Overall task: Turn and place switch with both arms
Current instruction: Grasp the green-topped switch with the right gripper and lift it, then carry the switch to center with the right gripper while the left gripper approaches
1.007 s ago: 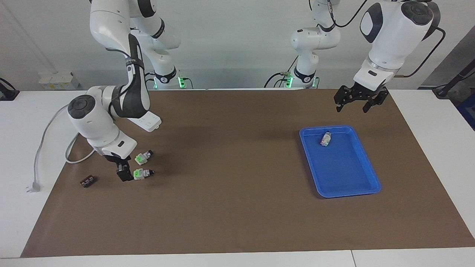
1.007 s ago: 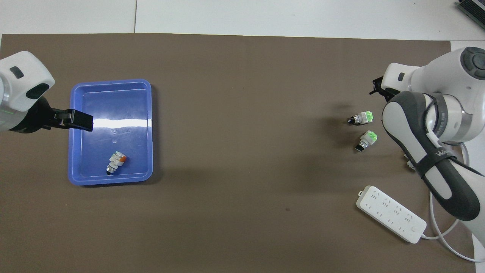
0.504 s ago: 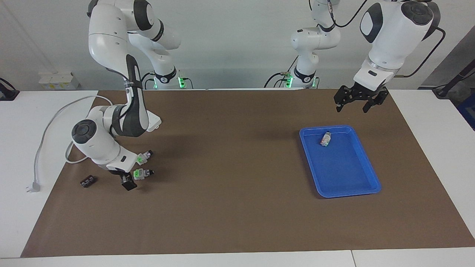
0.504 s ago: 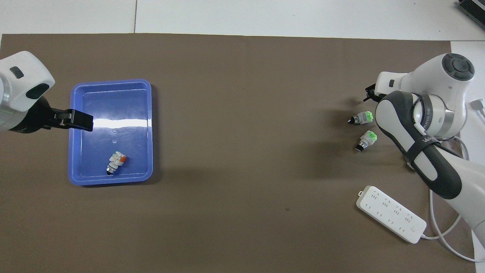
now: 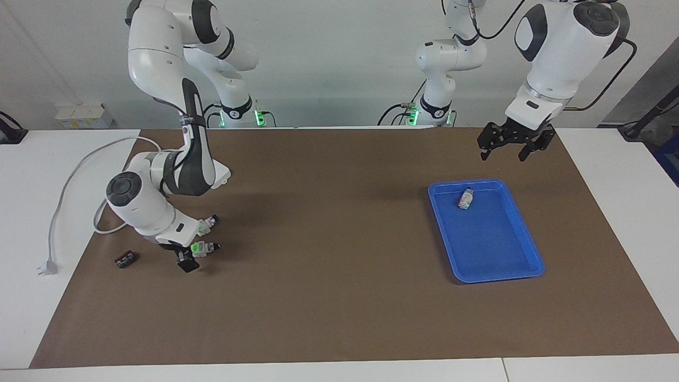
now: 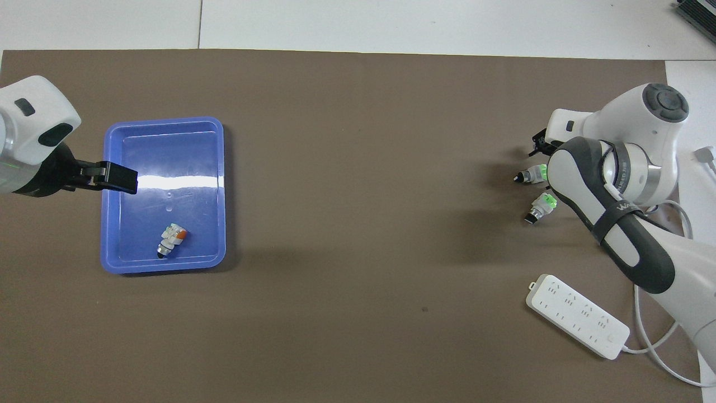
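Two green-and-grey switches lie on the brown mat at the right arm's end. One switch [image 5: 205, 248] [image 6: 528, 176] lies farther from the robots than the other switch [image 5: 207, 223] [image 6: 540, 206], which the arm partly covers. My right gripper [image 5: 186, 260] [image 6: 538, 145] is down at mat level, around the farther switch, with a finger on each side of it. I cannot tell whether it touches it. My left gripper [image 5: 504, 151] [image 6: 112, 178] is open and empty. It waits raised over the edge of the blue tray [image 5: 498, 276] [image 6: 162, 267].
A white-and-red block [image 5: 466, 199] [image 6: 171, 239] lies in the tray. A small black part [image 5: 125, 259] lies on the mat near the right arm. A white power strip [image 5: 222, 175] [image 6: 576, 315] with its cable lies nearer to the robots than the switches.
My right arm's wrist has tilted and sunk, and its gripper has shifted a little away from the robots, around the farther switch. Both switches and my left arm have stayed still.
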